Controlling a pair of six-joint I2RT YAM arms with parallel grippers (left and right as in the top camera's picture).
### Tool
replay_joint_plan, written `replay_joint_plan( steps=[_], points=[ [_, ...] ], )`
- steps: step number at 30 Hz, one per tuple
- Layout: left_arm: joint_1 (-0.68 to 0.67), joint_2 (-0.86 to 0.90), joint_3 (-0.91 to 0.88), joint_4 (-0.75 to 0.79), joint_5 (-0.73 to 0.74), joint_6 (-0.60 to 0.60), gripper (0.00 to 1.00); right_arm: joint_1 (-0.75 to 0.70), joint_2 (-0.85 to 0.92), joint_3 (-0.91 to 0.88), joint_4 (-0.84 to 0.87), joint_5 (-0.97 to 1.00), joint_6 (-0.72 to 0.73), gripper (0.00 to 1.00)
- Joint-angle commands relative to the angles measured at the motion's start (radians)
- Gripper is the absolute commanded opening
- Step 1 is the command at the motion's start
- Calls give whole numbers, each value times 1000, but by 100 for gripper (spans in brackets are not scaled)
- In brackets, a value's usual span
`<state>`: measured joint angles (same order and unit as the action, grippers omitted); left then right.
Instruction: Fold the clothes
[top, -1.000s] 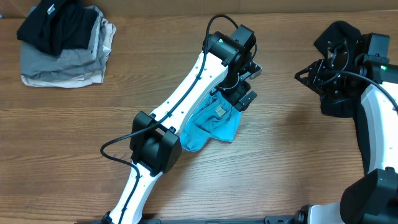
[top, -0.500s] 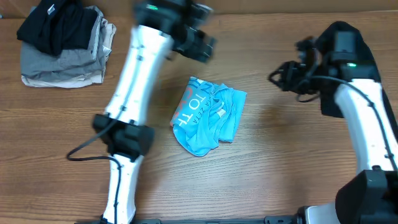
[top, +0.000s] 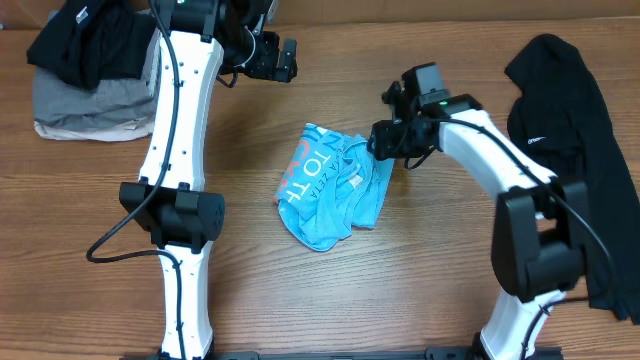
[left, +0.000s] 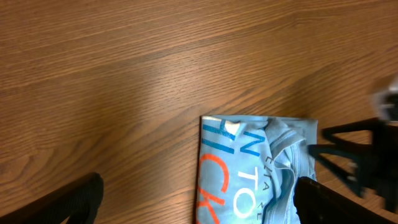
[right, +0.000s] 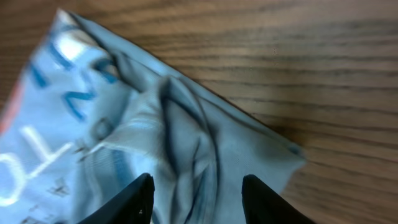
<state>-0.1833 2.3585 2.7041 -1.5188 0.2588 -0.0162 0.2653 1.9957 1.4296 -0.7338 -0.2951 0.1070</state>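
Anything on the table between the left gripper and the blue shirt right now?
Nothing. The overhead view shows only bare table between the left gripper and the blue shirt; the left wrist view shows the same wood.

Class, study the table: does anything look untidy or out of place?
Yes. The light-blue T-shirt lies in a rumpled, uneven bundle, its edges not squared, and the black garment sprawls unfolded at the right.

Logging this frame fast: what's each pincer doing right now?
Left pincer: open wide, holding nothing.
Right pincer: open over the light-blue T-shirt, no grip visible.
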Motion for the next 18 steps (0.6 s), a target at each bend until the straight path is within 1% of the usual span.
replay_joint_plan(
  steps=[1, 4, 6, 8, 11, 14, 18],
  points=[
    [-6, -13, 8, 2, 19, 21, 100, 15, 29, -5, 16, 13, -3, 45],
    [-6, -10, 8, 6, 19, 21, 100, 26, 39, -5, 31, 6, -3, 42],
    [-6, -9, 7, 7, 19, 21, 100, 32, 42, -5, 43, 5, -3, 38],
    [-6, -8, 7, 7, 19, 21, 100, 37, 42, -6, 53, 2, -3, 31],
    [-6, -8, 7, 8, 19, 21, 100, 40, 42, -5, 56, -2, -3, 13],
    [-6, -8, 7, 8, 19, 21, 100, 40, 41, 3, 45, -22, -2, 4],
    [-6, -8, 7, 13, 19, 20, 100, 18, 29, 60, -22, -20, 1, 4]
  ],
)
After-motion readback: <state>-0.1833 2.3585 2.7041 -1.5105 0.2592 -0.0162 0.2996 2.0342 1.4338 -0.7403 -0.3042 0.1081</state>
